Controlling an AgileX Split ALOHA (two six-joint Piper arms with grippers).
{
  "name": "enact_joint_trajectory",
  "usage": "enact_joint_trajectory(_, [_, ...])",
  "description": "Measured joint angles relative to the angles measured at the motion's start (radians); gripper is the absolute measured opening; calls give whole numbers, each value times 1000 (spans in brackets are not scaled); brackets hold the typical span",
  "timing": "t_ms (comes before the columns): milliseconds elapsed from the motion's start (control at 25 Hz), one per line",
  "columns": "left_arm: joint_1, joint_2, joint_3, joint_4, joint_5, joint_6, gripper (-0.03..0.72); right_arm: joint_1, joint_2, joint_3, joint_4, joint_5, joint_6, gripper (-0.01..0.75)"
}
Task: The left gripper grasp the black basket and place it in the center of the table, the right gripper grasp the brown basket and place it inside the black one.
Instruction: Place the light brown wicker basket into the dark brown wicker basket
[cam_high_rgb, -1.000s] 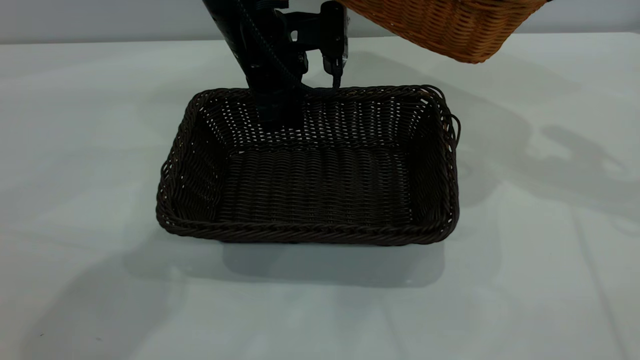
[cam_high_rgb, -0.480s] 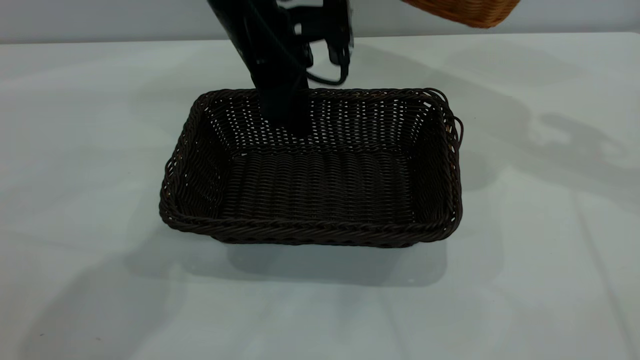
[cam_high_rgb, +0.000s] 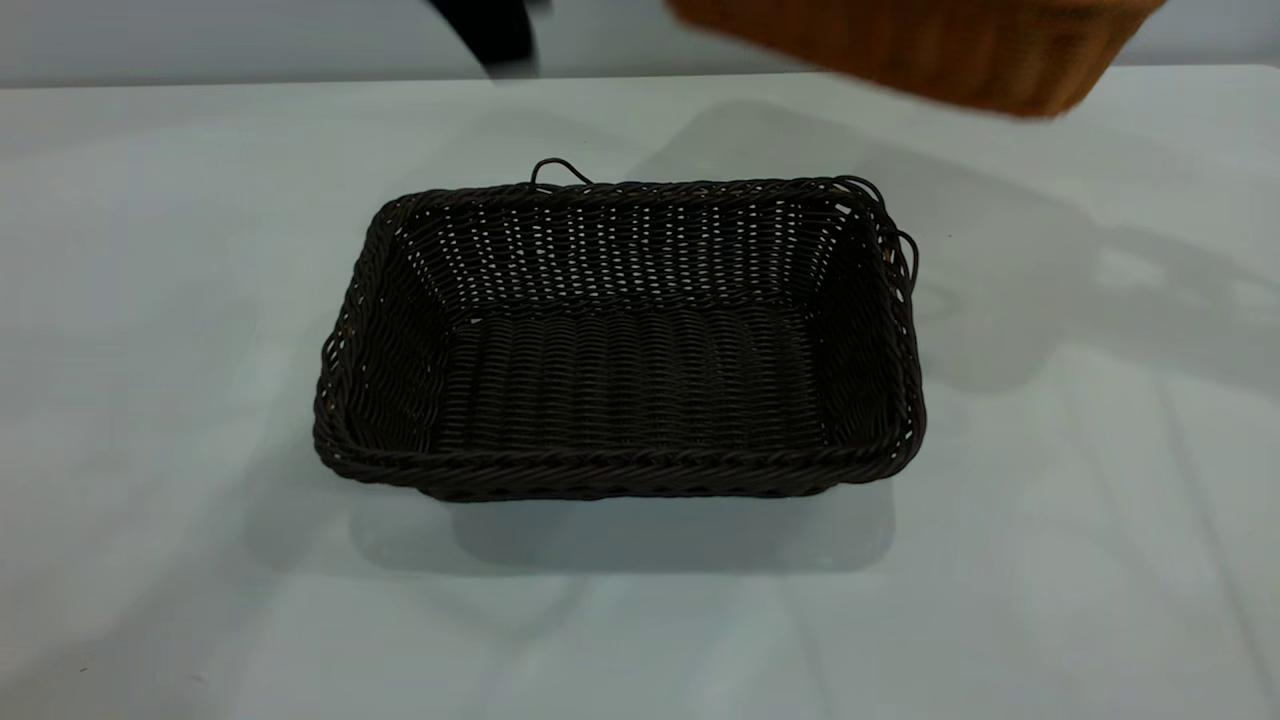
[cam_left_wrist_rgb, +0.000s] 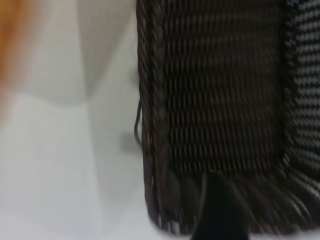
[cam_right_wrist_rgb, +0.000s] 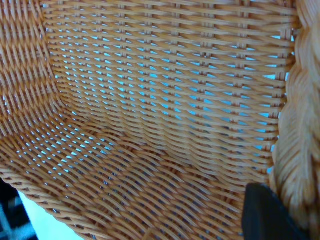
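The black basket (cam_high_rgb: 620, 340) stands flat at the middle of the table (cam_high_rgb: 150, 300), with nothing in it and nothing touching it. It also shows in the left wrist view (cam_left_wrist_rgb: 220, 100). My left gripper (cam_left_wrist_rgb: 248, 220) hovers above the basket's rim, open and empty, and one blurred dark fingertip (cam_left_wrist_rgb: 220, 210) shows. Only a stub of the left arm (cam_high_rgb: 495, 35) shows at the top of the exterior view. The brown basket (cam_high_rgb: 920, 50) hangs tilted in the air above the table's far right. My right gripper (cam_right_wrist_rgb: 287, 210) is shut on its braided rim (cam_right_wrist_rgb: 300, 150), with one finger inside the basket.
A loose strand loop (cam_high_rgb: 558, 170) sticks up from the black basket's far rim, and more loops (cam_high_rgb: 900, 245) hang at its far right corner. Bare table surrounds the basket on every side.
My left gripper has let go of the black basket's far rim and risen out of the exterior view. The brown basket has swung right and a little lower above the table.
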Motion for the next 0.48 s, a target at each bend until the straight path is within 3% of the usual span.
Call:
enact_joint_trajectory(240, [0, -267, 0, 68, 53, -1, 395, 93, 77, 0, -26, 60, -11, 72])
enact_joint_trajectory(480, [0, -424, 0, 90, 51, -1, 393, 257, 105, -2, -52, 90, -53, 72])
